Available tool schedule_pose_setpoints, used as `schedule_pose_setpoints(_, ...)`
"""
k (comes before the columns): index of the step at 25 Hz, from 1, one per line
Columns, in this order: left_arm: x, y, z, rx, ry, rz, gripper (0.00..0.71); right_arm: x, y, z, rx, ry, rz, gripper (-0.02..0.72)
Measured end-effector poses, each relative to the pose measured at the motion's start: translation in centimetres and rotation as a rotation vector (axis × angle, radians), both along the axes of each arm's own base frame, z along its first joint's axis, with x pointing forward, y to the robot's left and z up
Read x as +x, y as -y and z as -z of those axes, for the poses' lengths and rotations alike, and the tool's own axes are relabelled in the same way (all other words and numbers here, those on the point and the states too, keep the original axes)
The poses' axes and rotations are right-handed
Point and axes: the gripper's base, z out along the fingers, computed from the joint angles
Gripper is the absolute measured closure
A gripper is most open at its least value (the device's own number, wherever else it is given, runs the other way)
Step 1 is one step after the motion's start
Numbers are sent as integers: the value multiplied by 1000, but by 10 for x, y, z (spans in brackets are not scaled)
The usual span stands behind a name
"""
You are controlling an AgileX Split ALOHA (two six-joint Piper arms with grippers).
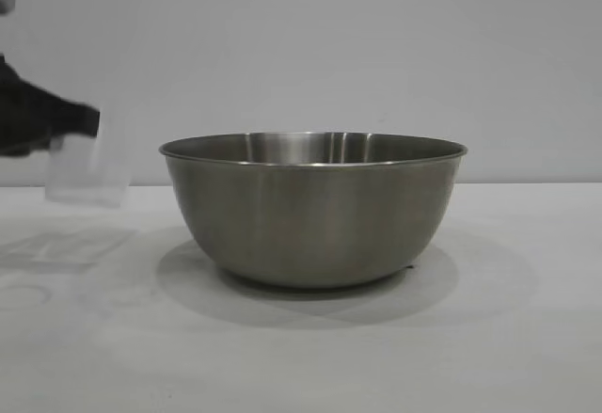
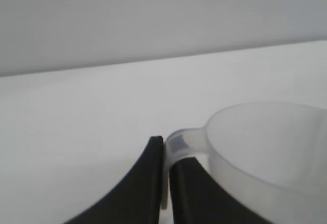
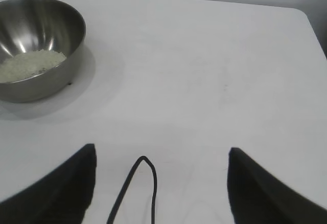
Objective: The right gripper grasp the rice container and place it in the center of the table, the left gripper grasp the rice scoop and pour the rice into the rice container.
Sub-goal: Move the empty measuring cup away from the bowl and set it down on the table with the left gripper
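Note:
The steel rice container (image 1: 313,208) stands at the middle of the white table (image 1: 489,338). The right wrist view shows it (image 3: 36,50) with a heap of rice (image 3: 30,63) inside. My left gripper (image 1: 66,131) is at the left edge of the exterior view, above the table and left of the bowl. It (image 2: 164,147) is shut on the handle of the translucent rice scoop (image 2: 265,147), which hangs upright (image 1: 89,164) clear of the bowl. No rice shows in the scoop. My right gripper (image 3: 161,155) is open over bare table, well away from the bowl, and out of the exterior view.
A thin black cable (image 3: 138,188) loops between the right fingers. The table's far edge and corner (image 3: 301,15) show in the right wrist view. A plain pale wall (image 1: 376,46) stands behind the table.

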Motion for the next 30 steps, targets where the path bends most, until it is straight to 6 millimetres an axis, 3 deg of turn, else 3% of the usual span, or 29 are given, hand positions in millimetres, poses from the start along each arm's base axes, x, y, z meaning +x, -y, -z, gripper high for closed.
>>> schedule_pose_setpoints(2, 0, 0, 0, 0, -1, 0, 710, 0, 0, 0, 0, 0, 0, 245)
schedule_pose_setpoints(8, -9, -3, 5, 11, -33, 3, 423, 0, 0, 0, 0, 0, 0, 245)
schedule_pose_setpoints(11, -22, -5, 10, 27, -74, 20, 321, 0, 0, 0, 0, 0, 0, 245)
schedule_pose_setpoints(15, -40, -11, 6, 37, -105, 25, 334, 0, 0, 0, 1, 0, -1, 245)
schedule_pose_setpoints(16, -44, -12, 2, 35, -99, 25, 294, 0, 0, 0, 1, 0, -1, 245)
schedule_pose_setpoints(17, -48, -13, -3, 34, -94, 29, 308, 0, 0, 0, 1, 0, -1, 245)
schedule_pose_setpoints(24, -69, -16, -50, -2, 29, 72, 308, 0, 0, 0, 1, 0, -1, 245)
schedule_pose_setpoints(30, -83, -18, -84, -37, 3, 88, 308, 0, 0, 0, 1, 0, -1, 245)
